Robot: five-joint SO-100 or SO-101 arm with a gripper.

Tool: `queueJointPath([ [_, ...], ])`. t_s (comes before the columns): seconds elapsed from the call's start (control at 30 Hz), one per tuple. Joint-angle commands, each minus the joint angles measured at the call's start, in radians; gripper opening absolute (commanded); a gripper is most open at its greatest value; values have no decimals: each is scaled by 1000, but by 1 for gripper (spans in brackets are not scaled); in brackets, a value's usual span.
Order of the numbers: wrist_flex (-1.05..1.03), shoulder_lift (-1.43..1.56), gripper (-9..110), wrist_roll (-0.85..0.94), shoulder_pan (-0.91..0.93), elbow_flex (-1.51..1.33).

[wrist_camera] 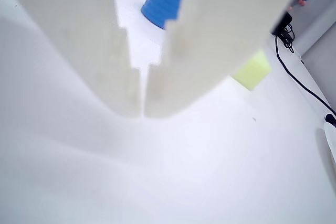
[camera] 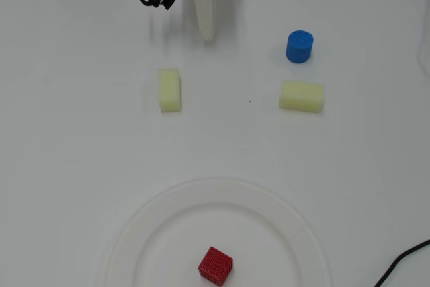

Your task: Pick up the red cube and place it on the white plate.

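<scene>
Overhead view shows the red cube [camera: 216, 266] lying on the white plate [camera: 168, 223], in the near part of the plate's well, a little tilted against the frame edges. The plate fills the near middle of the white table [camera: 67, 152] and runs off the near edge. The gripper [camera: 208, 33] sits at the far edge, well apart from the plate, its pale fingers drawn into one narrow point aimed toward the near side. In the wrist view the two fingers [wrist_camera: 79, 40] meet along a thin seam with nothing between them, so the jaws are together and empty. A blue ridged cylinder [camera: 299, 46] stands at the far right, with a pale yellow block [camera: 302, 96] just on its near side. Another pale yellow block [camera: 169, 89] lies left of centre. A black cable [camera: 403, 262] enters at the near right corner.
</scene>
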State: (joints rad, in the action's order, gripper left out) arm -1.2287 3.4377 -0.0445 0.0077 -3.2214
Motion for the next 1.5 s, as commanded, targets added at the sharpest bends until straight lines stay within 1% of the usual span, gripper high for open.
queueJointPath([
  [0.0,-3,8,0,-6,-3,-11],
  [0.1,-3,8,3,-6,-3,-11],
  [1.47,-3,8,3,-6,-3,-11],
])
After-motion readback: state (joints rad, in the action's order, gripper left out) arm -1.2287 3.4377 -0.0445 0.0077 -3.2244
